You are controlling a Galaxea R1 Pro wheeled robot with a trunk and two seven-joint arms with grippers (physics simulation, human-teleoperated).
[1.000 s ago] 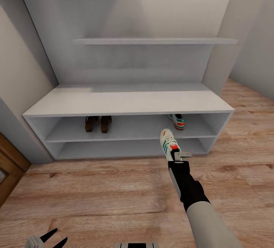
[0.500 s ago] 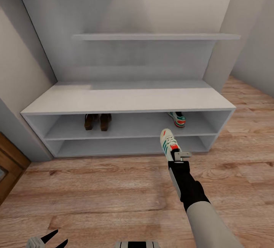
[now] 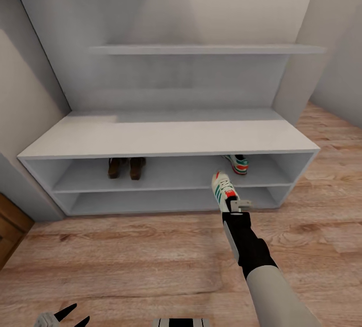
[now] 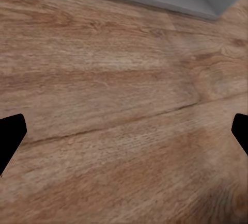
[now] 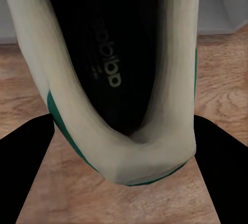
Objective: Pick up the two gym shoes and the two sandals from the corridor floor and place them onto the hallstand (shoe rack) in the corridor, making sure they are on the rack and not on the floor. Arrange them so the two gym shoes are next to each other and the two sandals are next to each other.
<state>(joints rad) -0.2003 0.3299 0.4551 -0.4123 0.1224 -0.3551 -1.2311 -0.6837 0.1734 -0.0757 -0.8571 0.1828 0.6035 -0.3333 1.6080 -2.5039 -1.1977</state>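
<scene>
In the head view my right gripper [image 3: 235, 205] is shut on the heel of a white gym shoe [image 3: 222, 189] with green stripes, held toe-forward just in front of the hallstand [image 3: 166, 138]. The right wrist view looks into that gym shoe [image 5: 119, 79], its heel clamped in the right gripper [image 5: 124, 149]. The other gym shoe [image 3: 236, 163] lies on the upper tier of the low base, at the right. Two brown sandals [image 3: 125, 168] stand side by side on the same tier, at the left. My left gripper [image 3: 63, 317] hangs low and open over the corridor floor [image 3: 125, 256]; its wrist view shows the left gripper [image 4: 124, 136] spread wide above bare planks.
The hallstand's lower tier [image 3: 171, 201] and wide top hold nothing. An upper shelf [image 3: 206, 49] runs across the grey back panel. A brown wooden door [image 3: 10, 226] shows at the far left. Grey walls close in on both sides.
The whole view has shifted and the hallstand looks a little wider, so the camera has moved. My right gripper still holds the gym shoe in the same pose.
</scene>
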